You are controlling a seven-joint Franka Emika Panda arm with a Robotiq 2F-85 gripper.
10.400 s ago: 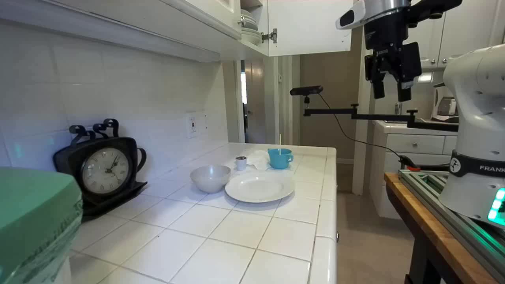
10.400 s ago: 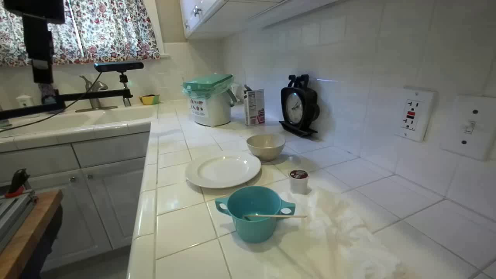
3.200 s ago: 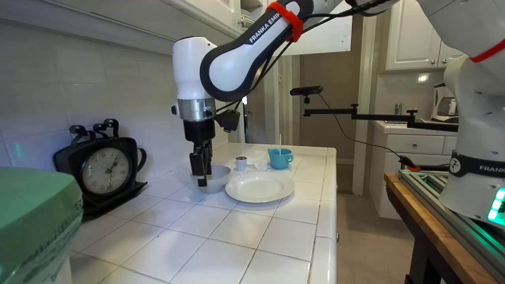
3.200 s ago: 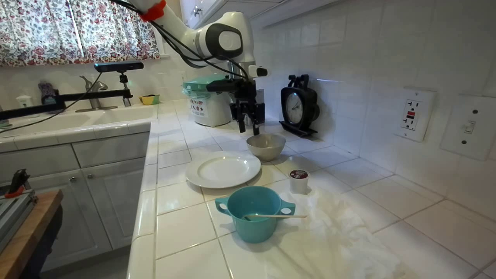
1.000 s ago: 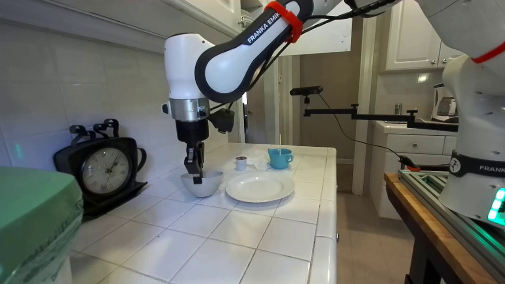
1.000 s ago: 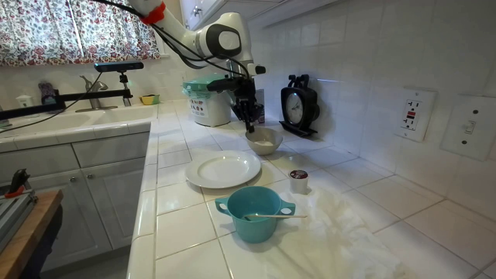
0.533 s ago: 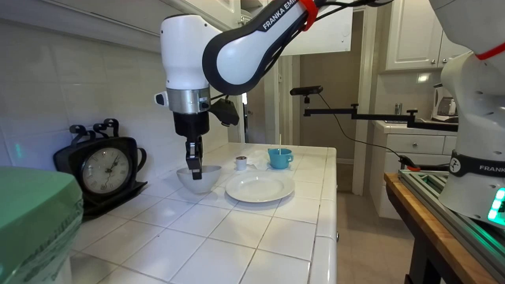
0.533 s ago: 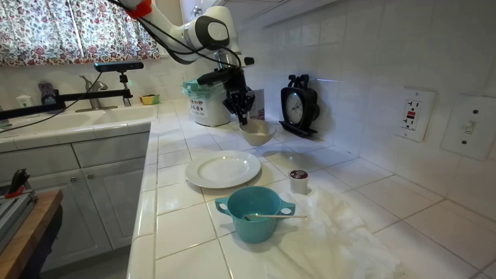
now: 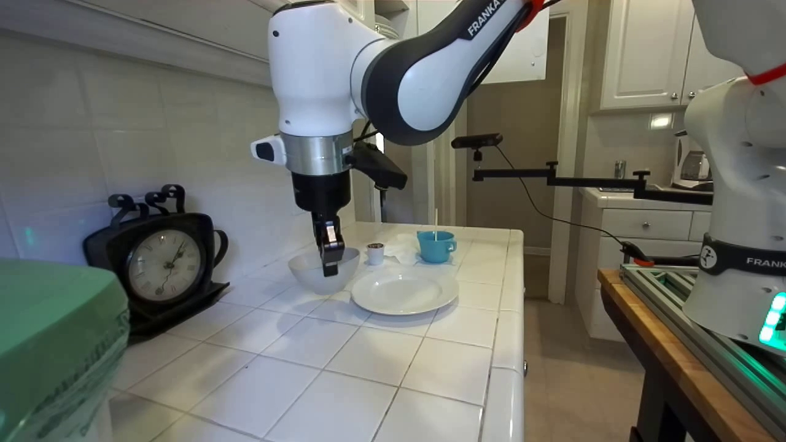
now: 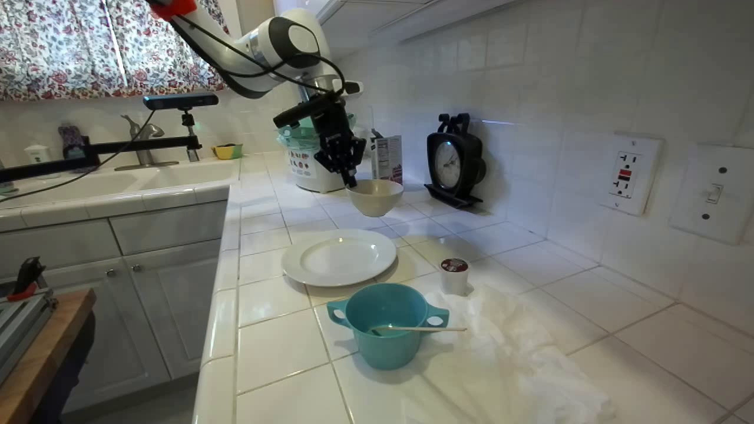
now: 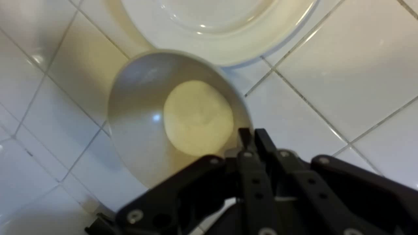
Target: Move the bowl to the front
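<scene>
Rm btwn clock [image 9: 163,265] & counter edge [image 9: 509,344]; 1 plate [image 9: 404,291] blocks nr bowl [image 11: 196,117].

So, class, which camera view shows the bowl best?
The wrist view: it looks down into the bowl, showing most of its inside, though the jaws hide a little. Both exterior views show it smaller, mainly its outer side, with the jaws at its rim.

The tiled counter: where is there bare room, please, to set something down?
The widest bare patch is bordered by the black clock, green-lidded bin, white plate and counter's edge. A strip lies between the crumpled white sheet and tiled wall. Crowded: around plate, coffee pod and teal two-handled cup; the gripper holds the bowl near the plate.
</scene>
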